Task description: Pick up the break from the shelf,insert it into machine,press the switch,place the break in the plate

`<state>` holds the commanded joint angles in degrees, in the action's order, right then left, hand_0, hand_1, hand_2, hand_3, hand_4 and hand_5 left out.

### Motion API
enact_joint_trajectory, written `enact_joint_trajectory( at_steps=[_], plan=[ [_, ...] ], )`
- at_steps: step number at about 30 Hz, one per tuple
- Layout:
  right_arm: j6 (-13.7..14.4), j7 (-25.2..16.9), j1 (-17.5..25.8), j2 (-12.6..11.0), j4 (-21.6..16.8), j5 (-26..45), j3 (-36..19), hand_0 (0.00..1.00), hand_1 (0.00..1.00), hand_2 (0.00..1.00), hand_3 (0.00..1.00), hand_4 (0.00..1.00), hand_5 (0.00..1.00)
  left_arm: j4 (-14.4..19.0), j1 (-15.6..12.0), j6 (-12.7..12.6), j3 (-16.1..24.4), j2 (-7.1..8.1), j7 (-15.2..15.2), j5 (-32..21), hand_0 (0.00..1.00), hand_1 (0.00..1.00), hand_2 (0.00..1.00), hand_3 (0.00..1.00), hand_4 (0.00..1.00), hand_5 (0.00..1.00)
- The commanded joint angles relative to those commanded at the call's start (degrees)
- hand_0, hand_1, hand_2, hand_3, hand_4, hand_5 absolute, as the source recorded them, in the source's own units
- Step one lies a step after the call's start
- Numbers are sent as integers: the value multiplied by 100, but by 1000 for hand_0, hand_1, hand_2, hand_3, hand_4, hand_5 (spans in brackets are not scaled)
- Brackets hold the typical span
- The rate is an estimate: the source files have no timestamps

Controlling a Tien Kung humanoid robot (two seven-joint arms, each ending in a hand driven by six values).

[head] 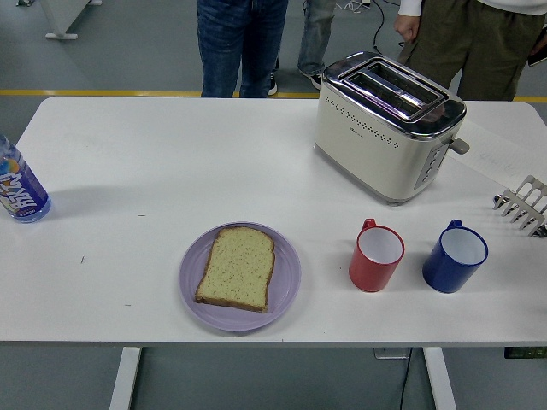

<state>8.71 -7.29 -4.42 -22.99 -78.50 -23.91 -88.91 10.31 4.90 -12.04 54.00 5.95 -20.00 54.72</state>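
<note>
We can't see either of our hands here, both arms are outside the view, so we can't tell whether they're open, closed or holding anything. That also means there's no hand to place things against, so we'll go by the table instead.

The slice of bread [237, 267] is lying flat on the purple plate [286, 286], near the front edge of the white table [171, 162], roughly in the middle. The toaster [386, 128] sits toward the far right side, cream body with a chrome top, both slots looking empty as far as we can see, its lever [460, 146] sticking out on the right end. The metal rack [523, 206] is at the right edge, only partly in view, with nothing in the part that shows.

In front of the toaster we've got a red mug [377, 255] and a blue mug [455, 256] side by side, apart from each other, both upright. A plastic bottle [19, 186] with a blue label stands at the far left edge.

People [243, 43] are standing along the far side, legs only. One hand [408, 26] hangs by a trouser pocket, touching nothing on the table.
</note>
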Motion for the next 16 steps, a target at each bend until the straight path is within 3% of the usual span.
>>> enact_joint_trajectory(
  at_steps=[16],
  plan=[
    [4, 12, 103, 10, 20, 4, -2, 804, 743, 710, 676, 481, 245, 0, -71, 11, 27, 5, -4, 72, 629, 492, 494, 539, 315, 804]
  ],
)
